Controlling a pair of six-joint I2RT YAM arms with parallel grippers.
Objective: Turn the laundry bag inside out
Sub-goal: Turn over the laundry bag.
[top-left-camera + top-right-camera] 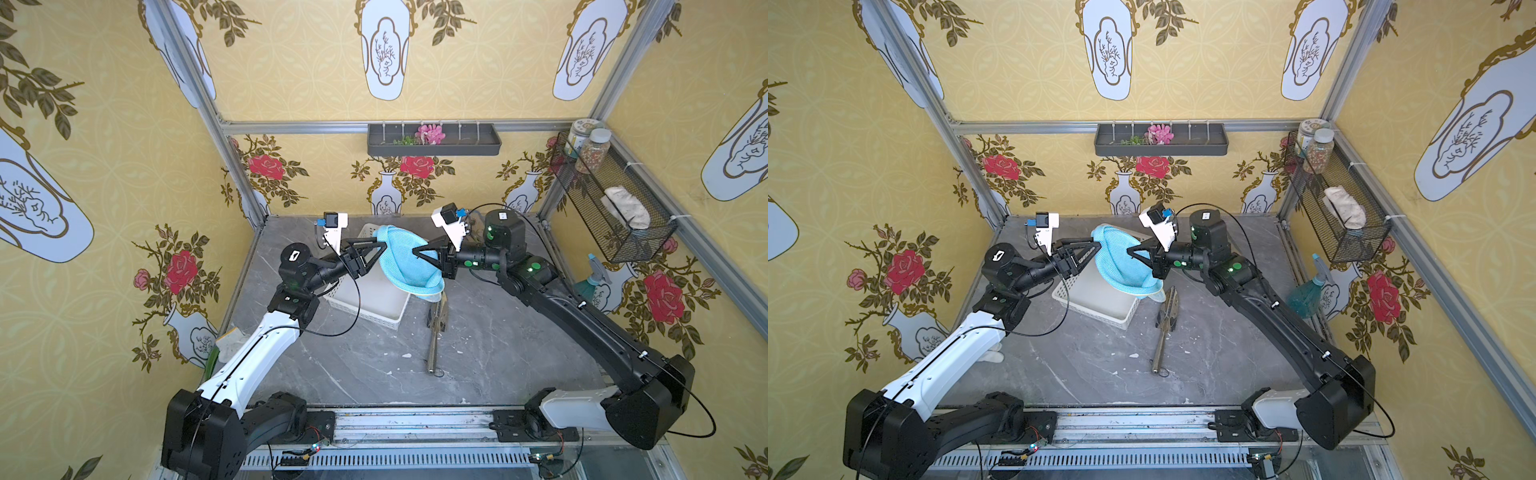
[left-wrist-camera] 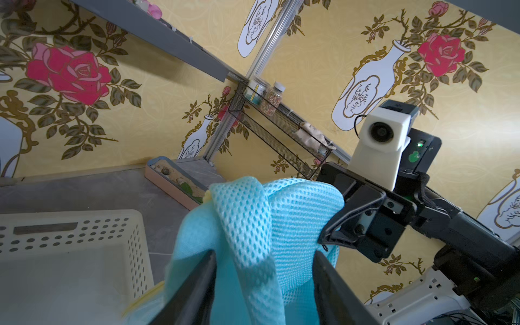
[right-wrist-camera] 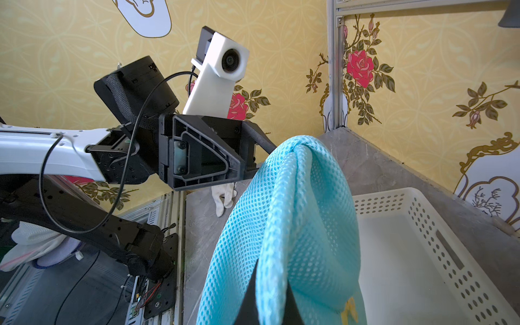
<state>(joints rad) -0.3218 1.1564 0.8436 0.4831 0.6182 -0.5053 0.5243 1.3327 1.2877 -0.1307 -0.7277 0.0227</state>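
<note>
- In both top views the laundry bag (image 1: 409, 262) (image 1: 1125, 262) hangs in the air between my two arms. It is over the far right part of the white basket (image 1: 361, 316) and clear of the bench (image 1: 332, 365). I judge it is held up so the mesh drops freely and can be pushed through itself without dragging.
- My right fingers (image 1: 430, 254) come in from the right, pressed together on the bag's side wall. My left fingers (image 1: 365, 242) meet its far upper edge from the left. The yellow trim (image 1: 430, 292) sags at the near low edge, so the mouth probably faces down.
- In the left wrist view my left fingers (image 2: 197, 287) stand half apart with a twisted fold of mesh running between them. I read them as loose around the cloth, not pinching it, and probably set to take a bite near the rim.
- In the right wrist view my right fingers (image 3: 270, 298) are closed tight on a pleat of mesh. This looks like the anchor that lets the other side be worked.
- I can read no writing. The white mark on my left arm's joint cap (image 1: 294, 255) is only a shape, and the lettering on the black joint (image 3: 138, 84) is cut off. The labels on the jars (image 1: 590, 149) on the wire shelf (image 1: 615, 208) are too small.
</note>
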